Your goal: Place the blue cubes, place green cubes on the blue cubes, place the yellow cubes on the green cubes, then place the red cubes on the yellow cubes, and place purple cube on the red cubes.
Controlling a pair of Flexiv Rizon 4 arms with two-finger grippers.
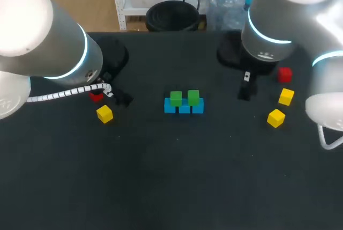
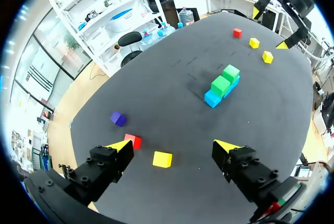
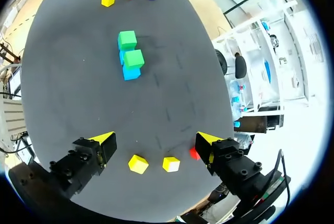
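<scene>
Robotics lab: twin robot arms [image 1: 48,42], black worktable [image 1: 171,182].

Spread wide with nothing between the fingers: left pincer [image 2: 172,146] and right pincer [image 3: 155,139], both aloft.

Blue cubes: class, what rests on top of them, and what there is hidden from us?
Two green cubes sit side by side on the blue cubes, with nothing stacked on them yet. The blue top faces beneath the green cubes are covered and cannot be seen.
</scene>
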